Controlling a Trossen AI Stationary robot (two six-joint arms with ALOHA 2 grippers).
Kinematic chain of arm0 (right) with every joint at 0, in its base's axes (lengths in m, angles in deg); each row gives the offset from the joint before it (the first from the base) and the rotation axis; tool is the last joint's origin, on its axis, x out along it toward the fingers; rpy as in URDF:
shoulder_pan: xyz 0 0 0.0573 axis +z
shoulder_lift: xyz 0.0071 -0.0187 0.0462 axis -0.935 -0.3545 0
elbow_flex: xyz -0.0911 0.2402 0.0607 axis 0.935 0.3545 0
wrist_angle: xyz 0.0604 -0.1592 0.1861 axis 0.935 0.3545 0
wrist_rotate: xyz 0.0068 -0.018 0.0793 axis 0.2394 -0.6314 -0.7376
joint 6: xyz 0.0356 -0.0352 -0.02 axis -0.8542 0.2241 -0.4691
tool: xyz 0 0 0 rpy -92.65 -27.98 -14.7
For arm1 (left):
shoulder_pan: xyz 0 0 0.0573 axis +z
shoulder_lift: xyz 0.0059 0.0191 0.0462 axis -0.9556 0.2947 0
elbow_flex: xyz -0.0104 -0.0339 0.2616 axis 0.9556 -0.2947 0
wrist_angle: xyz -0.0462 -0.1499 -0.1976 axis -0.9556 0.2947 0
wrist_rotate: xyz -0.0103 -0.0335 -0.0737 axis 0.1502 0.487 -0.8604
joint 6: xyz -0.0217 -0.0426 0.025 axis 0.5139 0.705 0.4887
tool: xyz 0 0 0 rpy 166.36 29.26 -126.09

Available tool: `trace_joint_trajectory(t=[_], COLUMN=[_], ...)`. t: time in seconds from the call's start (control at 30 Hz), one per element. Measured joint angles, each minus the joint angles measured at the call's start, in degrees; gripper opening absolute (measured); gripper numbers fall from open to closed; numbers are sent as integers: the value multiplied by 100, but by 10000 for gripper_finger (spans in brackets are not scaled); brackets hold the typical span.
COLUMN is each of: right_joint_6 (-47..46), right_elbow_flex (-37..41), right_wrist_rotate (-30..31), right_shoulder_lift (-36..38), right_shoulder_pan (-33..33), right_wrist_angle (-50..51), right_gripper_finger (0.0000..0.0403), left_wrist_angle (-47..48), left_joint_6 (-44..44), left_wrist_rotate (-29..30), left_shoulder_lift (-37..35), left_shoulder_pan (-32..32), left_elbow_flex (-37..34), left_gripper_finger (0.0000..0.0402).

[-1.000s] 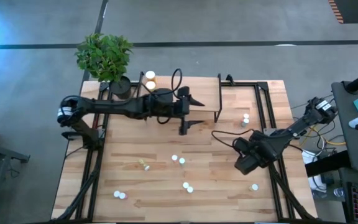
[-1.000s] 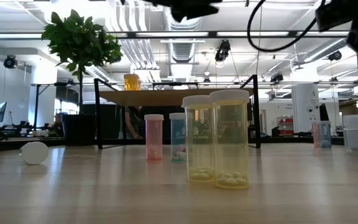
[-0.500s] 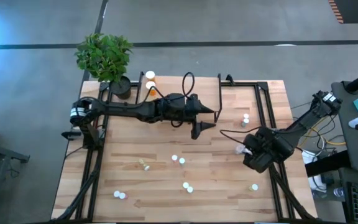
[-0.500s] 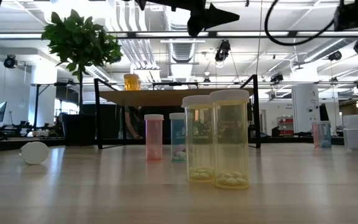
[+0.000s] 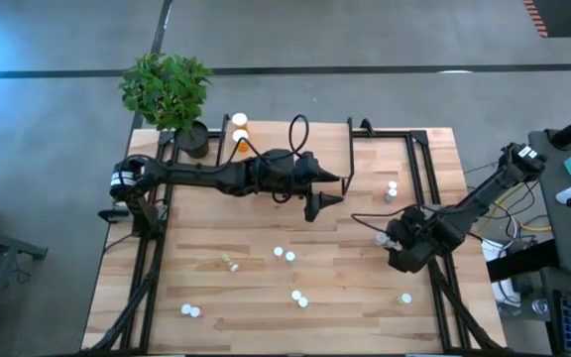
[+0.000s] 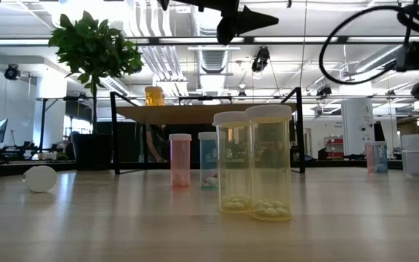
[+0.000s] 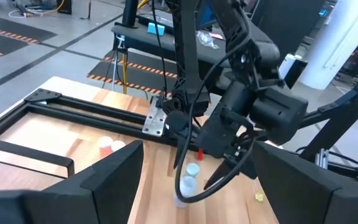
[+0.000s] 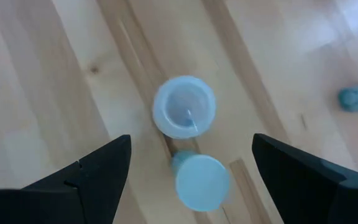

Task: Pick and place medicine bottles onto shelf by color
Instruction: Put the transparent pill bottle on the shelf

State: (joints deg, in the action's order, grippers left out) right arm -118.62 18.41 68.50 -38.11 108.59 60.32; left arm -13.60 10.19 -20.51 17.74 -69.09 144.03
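Observation:
My right gripper (image 8: 191, 144) is open and points down over two upright medicine bottles near the table's right side. One has a pale, see-through cap (image 8: 184, 106), the other a blue cap (image 8: 202, 182). The fingers stand wide on either side and touch neither bottle. In the high view this gripper (image 5: 391, 241) is right of centre. My left gripper (image 5: 331, 191) is open, held level in the air by the right end of the shelf (image 5: 295, 139). Two orange bottles (image 5: 239, 129) stand on the shelf's left end.
More bottles stand in pairs on the table: yellow (image 6: 257, 161), pink and blue-green (image 6: 193, 160), white-capped (image 5: 190, 310) and another pair (image 5: 391, 190). One (image 5: 405, 297) stands alone and one (image 5: 229, 263) lies on its side. A potted plant (image 5: 167, 91) is at the far left corner.
My left gripper has moved along the shelf's front toward the table's right edge and rolled about its own axis, then stopped. My right gripper has come down toward the table and tipped more steeply downward over the two bottles. Both have stayed open.

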Motion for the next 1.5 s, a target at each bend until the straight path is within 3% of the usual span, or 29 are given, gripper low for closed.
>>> trace_joint_trajectory(t=[0.27,1.03,1.27,1.4,1.5], right_joint_6=[40,-173,1230,2208,2901], right_elbow_flex=[341,443,-413,-574,-534], right_wrist_rotate=[62,442,938,1259,954], right_shoulder_lift=[-122,-347,-379,-590,-918], right_shoulder_pan=[0,-190,-469,-1113,-1804], right_wrist_angle=[-788,-2068,-2253,-2767,-3463], right_gripper_finger=[313,144,146,148,148], left_wrist_angle=[422,649,649,648,648], left_joint_6=[37,37,35,-6,-20], left_wrist_rotate=[-2,19,-146,-162,-155], left_shoulder_lift=[-29,-81,-85,-85,-87], left_shoulder_pan=[-2,102,46,26,37], left_elbow_flex=[45,63,61,61,61], left_gripper_finger=[286,286,286,286,286])
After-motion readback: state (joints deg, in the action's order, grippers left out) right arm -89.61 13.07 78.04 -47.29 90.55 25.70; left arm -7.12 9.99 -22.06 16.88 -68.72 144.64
